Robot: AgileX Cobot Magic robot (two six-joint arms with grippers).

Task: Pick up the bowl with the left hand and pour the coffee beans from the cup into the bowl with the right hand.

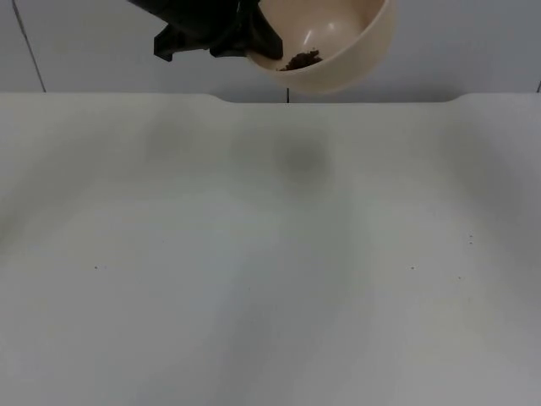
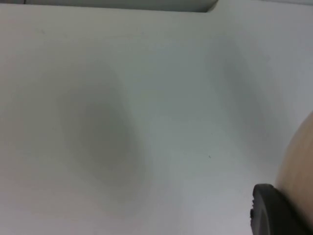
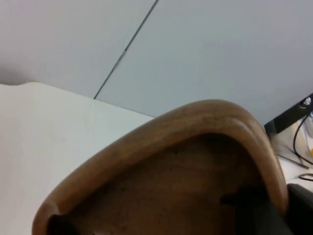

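Note:
A cream bowl point(image 1: 338, 42) hangs in the air above the table's far edge, tilted toward the camera. A small heap of dark coffee beans point(image 1: 302, 60) lies low inside it. My left gripper point(image 1: 258, 42) is shut on the bowl's left rim. The left wrist view has the bowl's outer wall point(image 2: 299, 161) beside one black fingertip point(image 2: 274, 210). My right gripper point(image 3: 279, 205) is shut on the rim of a brown wooden cup point(image 3: 195, 161). One dark finger point(image 3: 249, 210) reaches inside the cup, and I see no beans in the visible part of its interior.
The white table top point(image 1: 270, 271) is bare and ends at the grey partition wall point(image 1: 473, 51), with a shallow notch along its back edge. The bowl's faint shadow point(image 1: 300, 156) falls on the table below it.

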